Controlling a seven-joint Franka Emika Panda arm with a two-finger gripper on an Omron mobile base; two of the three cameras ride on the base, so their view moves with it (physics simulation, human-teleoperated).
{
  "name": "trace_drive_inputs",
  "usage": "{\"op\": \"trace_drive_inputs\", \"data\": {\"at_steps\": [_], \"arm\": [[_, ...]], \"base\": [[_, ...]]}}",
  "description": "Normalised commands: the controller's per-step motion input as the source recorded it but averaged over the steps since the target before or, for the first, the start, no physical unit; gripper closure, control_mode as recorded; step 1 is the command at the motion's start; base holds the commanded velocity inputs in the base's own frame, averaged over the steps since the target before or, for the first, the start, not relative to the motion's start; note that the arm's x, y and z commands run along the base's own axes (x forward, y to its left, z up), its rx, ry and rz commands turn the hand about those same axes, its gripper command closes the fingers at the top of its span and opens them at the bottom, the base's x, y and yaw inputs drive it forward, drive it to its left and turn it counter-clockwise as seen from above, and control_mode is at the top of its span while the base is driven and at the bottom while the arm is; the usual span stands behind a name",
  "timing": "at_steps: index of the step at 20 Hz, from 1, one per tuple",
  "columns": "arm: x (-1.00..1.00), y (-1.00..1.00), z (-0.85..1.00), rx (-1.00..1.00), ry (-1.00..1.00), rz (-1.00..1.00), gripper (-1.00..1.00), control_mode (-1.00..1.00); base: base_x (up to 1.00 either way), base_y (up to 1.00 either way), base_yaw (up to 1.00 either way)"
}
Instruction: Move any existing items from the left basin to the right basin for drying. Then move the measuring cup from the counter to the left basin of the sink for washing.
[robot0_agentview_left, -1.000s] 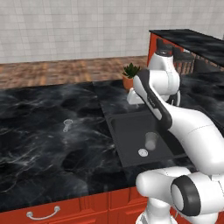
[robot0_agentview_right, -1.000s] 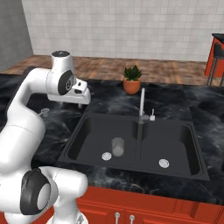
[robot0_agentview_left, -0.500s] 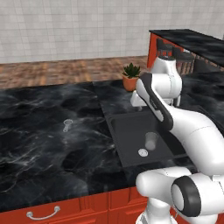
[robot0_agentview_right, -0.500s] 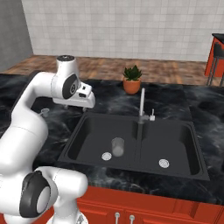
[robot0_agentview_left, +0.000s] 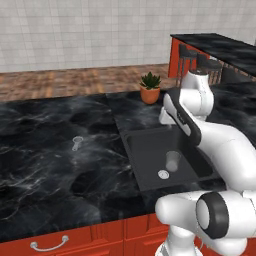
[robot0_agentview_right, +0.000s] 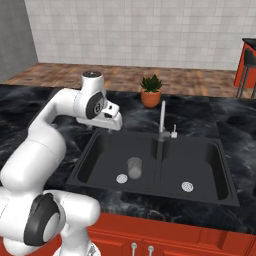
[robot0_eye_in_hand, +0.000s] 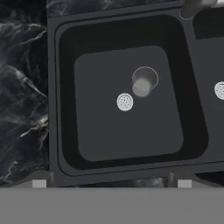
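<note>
In the left basin (robot0_eye_in_hand: 65, 87) a glass (robot0_eye_in_hand: 143, 82) stands upright; the end effector (robot0_agentview_right: 114, 123) hangs above, its grip state unclear.

Base views flanking the sink (robot0_agentview_right: 95, 165); hand view straight down into it

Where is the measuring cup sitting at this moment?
In the left base view the measuring cup lies on the black marble counter, well left of the sink, apart from the glass standing in the left basin.
</note>
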Motion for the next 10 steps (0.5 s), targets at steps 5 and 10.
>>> {"op": "trace_drive_inputs", "data": {"at_steps": [5,10], "arm": [[0.2,-0.22,-0.35,0.0,0.04,-0.11,-1.0,-1.0],[0.09,-0.14,-0.3,0.0,0.03,-0.1,-1.0,-1.0]], "base": [[0.0,0.0,0.0],[0.0,0.0,0.0]]}}
